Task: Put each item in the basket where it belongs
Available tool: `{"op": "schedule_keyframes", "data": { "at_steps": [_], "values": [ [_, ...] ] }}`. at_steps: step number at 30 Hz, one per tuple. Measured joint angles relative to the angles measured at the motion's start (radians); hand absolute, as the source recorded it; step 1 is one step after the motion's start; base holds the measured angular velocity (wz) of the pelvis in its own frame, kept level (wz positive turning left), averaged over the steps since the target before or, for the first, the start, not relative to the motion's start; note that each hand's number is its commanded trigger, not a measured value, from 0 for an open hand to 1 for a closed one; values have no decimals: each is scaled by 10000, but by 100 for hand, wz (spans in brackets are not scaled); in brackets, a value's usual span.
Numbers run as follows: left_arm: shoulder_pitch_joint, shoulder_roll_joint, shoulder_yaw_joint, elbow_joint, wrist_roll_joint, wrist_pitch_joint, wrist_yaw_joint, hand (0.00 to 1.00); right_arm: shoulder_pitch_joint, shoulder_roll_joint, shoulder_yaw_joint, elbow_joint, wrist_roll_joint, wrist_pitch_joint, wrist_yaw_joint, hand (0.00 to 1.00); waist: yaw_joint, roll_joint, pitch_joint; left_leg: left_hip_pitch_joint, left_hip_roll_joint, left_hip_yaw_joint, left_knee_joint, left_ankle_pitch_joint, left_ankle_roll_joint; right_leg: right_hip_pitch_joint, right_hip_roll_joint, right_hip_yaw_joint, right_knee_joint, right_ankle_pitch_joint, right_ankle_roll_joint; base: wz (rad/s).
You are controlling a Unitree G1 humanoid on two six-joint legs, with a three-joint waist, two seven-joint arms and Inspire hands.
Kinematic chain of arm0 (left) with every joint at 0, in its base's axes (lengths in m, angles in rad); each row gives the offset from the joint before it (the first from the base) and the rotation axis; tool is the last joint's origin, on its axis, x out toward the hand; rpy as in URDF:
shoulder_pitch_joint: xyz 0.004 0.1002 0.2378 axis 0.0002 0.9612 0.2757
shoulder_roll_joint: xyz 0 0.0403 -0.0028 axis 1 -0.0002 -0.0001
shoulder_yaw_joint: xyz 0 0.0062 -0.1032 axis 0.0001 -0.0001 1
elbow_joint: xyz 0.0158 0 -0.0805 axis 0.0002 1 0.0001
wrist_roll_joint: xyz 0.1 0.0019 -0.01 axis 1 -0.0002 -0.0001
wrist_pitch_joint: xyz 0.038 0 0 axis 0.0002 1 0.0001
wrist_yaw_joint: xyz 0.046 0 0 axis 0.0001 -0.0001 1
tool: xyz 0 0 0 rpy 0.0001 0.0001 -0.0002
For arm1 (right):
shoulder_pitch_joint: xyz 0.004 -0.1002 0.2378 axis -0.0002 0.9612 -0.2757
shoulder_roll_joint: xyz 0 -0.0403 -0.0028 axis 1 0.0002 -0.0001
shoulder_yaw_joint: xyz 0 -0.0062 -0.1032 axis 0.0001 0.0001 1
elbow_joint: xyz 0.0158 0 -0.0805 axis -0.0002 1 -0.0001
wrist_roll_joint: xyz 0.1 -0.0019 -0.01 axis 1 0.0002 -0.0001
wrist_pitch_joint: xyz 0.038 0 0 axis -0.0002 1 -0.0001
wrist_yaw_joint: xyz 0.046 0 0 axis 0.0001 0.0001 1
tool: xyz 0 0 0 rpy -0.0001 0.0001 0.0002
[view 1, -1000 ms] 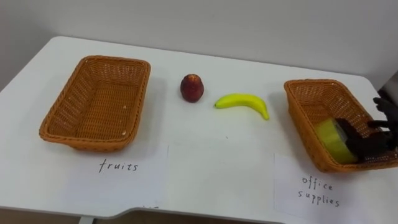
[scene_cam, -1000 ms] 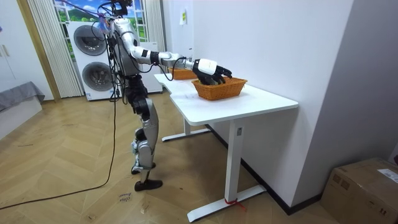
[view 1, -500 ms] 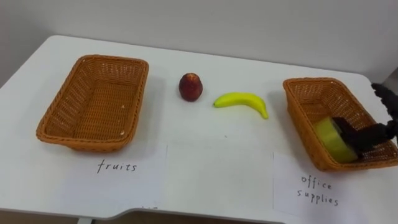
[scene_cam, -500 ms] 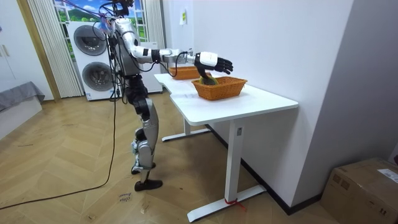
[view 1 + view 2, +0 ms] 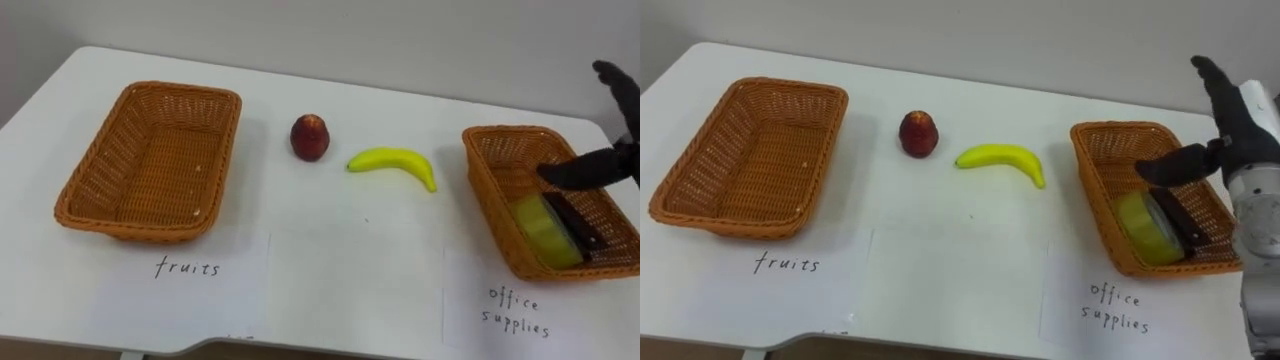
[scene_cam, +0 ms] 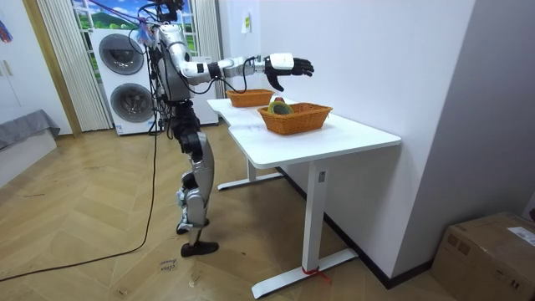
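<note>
Robot hand: the right robot hand (image 5: 1238,130) hangs above the right basket (image 5: 1095,200), fingers spread, holding nothing.
Right basket: contains a yellow tape roll (image 5: 1148,228).
Banana (image 5: 1000,158): on the table (image 5: 960,260) between the baskets; probably light, soft, easily bruised; grip its middle.
Apple (image 5: 919,132): near the banana; firm, may roll.
Left basket (image 5: 750,160): empty.

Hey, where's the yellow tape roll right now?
The yellow tape roll lies inside the right-hand basket behind the office supplies label, right of the banana, with the robot's open right hand above it.
</note>
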Motion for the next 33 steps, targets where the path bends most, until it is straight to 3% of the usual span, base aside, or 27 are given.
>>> {"op": "schedule_keyframes", "data": {
  "at_steps": [13,20,24,29,33],
  "values": [
    [-204,-45,-275,211,-8,-376,45,0,-384,2,42,-1212,-458,-190,-149,0,459,12,28,29,29,207,-24,0,-3,-70,24,130,130,0,0,-3],
    [-13,-45,-435,383,-4,-358,34,0,-753,2,579,-1270,-446,-185,-40,0,667,-116,61,5,32,188,11,0,-4,-77,16,74,129,1,-1,1],
    [-27,-42,-503,389,1,-349,32,0,-974,55,1121,-1274,-566,-146,-28,0,919,-171,30,-74,26,109,21,0,-3,-122,7,14,133,1,-1,5],
    [-86,-40,-491,352,137,-321,10,0,-1568,55,1398,-1267,-785,-172,-30,0,1050,-171,34,-312,10,-174,180,1,-4,-164,-10,-170,127,2,-3,18],
    [47,-39,-493,220,368,-143,-193,0,-1830,56,1574,-725,-788,-182,-34,0,1359,-189,38,-341,12,-340,194,4,-10,-156,-14,-341,122,1,-3,12]
  ]
}}
